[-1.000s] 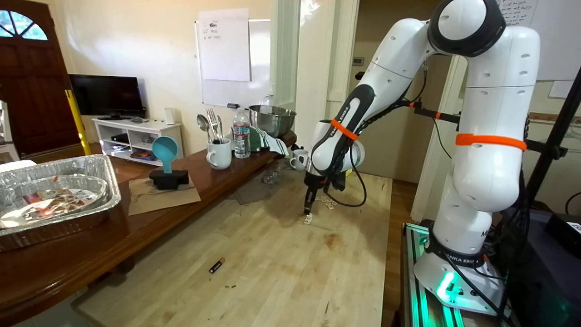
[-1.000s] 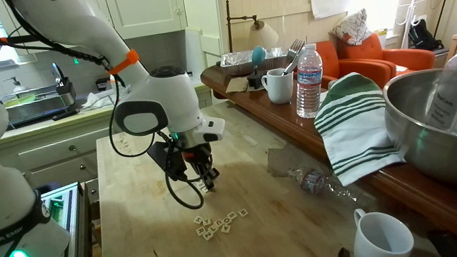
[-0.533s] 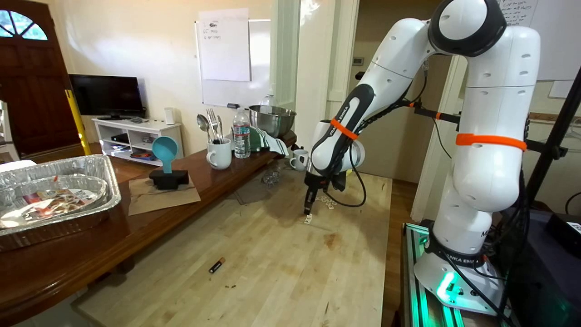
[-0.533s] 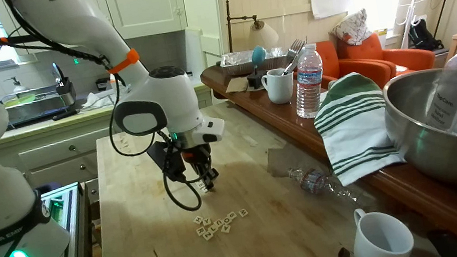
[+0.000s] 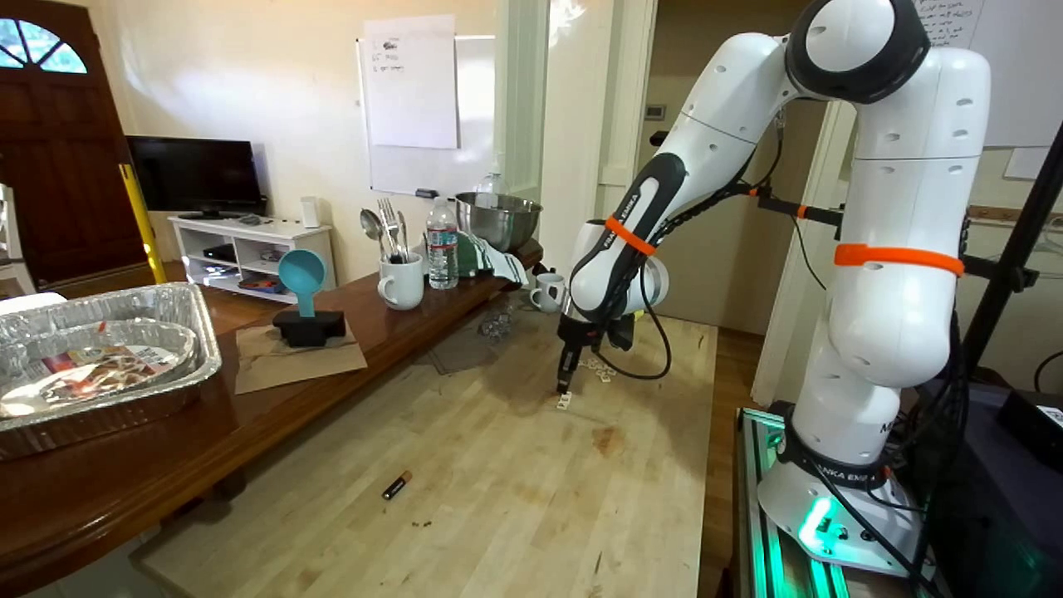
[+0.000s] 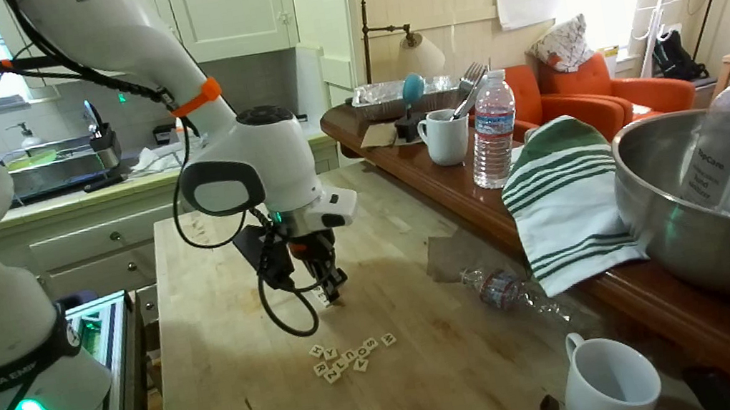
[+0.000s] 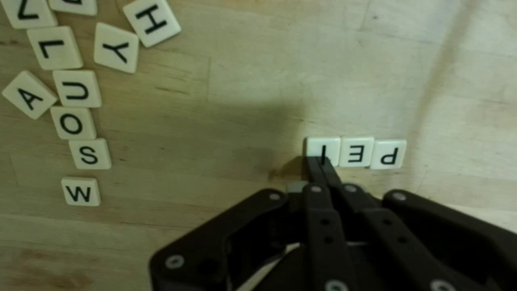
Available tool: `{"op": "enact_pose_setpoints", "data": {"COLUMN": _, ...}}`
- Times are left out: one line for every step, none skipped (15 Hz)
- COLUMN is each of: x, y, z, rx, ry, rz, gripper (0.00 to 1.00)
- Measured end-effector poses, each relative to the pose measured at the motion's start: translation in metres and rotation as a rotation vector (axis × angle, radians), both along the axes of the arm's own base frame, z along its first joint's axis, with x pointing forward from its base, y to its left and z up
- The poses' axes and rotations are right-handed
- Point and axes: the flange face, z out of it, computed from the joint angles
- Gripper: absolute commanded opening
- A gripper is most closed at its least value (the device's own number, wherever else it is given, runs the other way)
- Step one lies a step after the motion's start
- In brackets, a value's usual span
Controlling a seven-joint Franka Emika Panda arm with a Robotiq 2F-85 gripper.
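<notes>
The claw point(image 7: 320, 165), squeezed fully together, stands at an edge of the I tile point(image 7: 329, 148). Alongside lie the E tile point(image 7: 356, 151) and P tile point(image 7: 388, 154)

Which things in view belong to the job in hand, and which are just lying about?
Seemingly in the job:
gripper, shut, at the I tile
E tile
P tile
loose tiles, probably

Seemingly just lying about:
battery
mug
bowl
towel
upright bottle
bottle on its side
foil tray

Home kitchen with cabinets point(image 6: 228, 12), orange armchairs point(image 6: 580, 106)
</notes>
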Motion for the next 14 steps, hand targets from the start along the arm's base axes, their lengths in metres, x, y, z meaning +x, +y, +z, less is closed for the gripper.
{"op": "enact_pose_setpoints", "data": {"x": 0.0, "y": 0.0, "z": 0.0, "rx": 0.0, "ry": 0.0, "rz": 0.0, "gripper": 0.0}}
{"op": "enact_pose_setpoints", "data": {"x": 0.0, "y": 0.0, "z": 0.0, "rx": 0.0, "ry": 0.0, "rz": 0.0, "gripper": 0.0}}
{"op": "enact_pose_setpoints", "data": {"x": -0.001, "y": 0.0, "z": 0.0, "rx": 0.0, "ry": 0.0, "rz": 0.001, "gripper": 0.0}}
{"op": "enact_pose_setpoints", "data": {"x": -0.001, "y": 0.001, "z": 0.0, "rx": 0.0, "ry": 0.001, "rz": 0.001, "gripper": 0.0}}
{"op": "enact_pose_setpoints", "data": {"x": -0.001, "y": 0.001, "z": 0.0, "rx": 0.0, "ry": 0.001, "rz": 0.001, "gripper": 0.0}}
{"op": "enact_pose_setpoints", "data": {"x": -0.002, "y": 0.001, "z": 0.0, "rx": 0.001, "ry": 0.001, "rz": 0.002, "gripper": 0.0}}
{"op": "enact_pose_setpoints", "data": {"x": -0.002, "y": 0.001, "z": 0.0, "rx": 0.001, "ry": 0.001, "rz": 0.002, "gripper": 0.0}}
{"op": "enact_pose_setpoints", "data": {"x": -0.003, "y": 0.001, "z": 0.001, "rx": 0.001, "ry": 0.001, "rz": 0.002, "gripper": 0.0}}
{"op": "enact_pose_setpoints", "data": {"x": -0.003, "y": 0.001, "z": 0.001, "rx": 0.001, "ry": -0.001, "rz": 0.0, "gripper": 0.0}}
{"op": "enact_pose_setpoints", "data": {"x": -0.003, "y": 0.001, "z": 0.003, "rx": 0.002, "ry": -0.004, "rz": -0.003, "gripper": 0.0}}
{"op": "enact_pose_setpoints", "data": {"x": -0.002, "y": 0.001, "z": 0.005, "rx": 0.002, "ry": -0.009, "rz": -0.006, "gripper": 0.0}}
{"op": "enact_pose_setpoints", "data": {"x": -0.002, "y": 0.0, "z": 0.007, "rx": 0.003, "ry": -0.014, "rz": -0.009, "gripper": 0.0}}
{"op": "enact_pose_setpoints", "data": {"x": -0.001, "y": 0.0, "z": 0.009, "rx": 0.003, "ry": -0.019, "rz": -0.011, "gripper": 0.0}}
{"op": "enact_pose_setpoints", "data": {"x": -0.001, "y": 0.0, "z": 0.011, "rx": 0.004, "ry": -0.025, "rz": -0.013, "gripper": 0.0}}
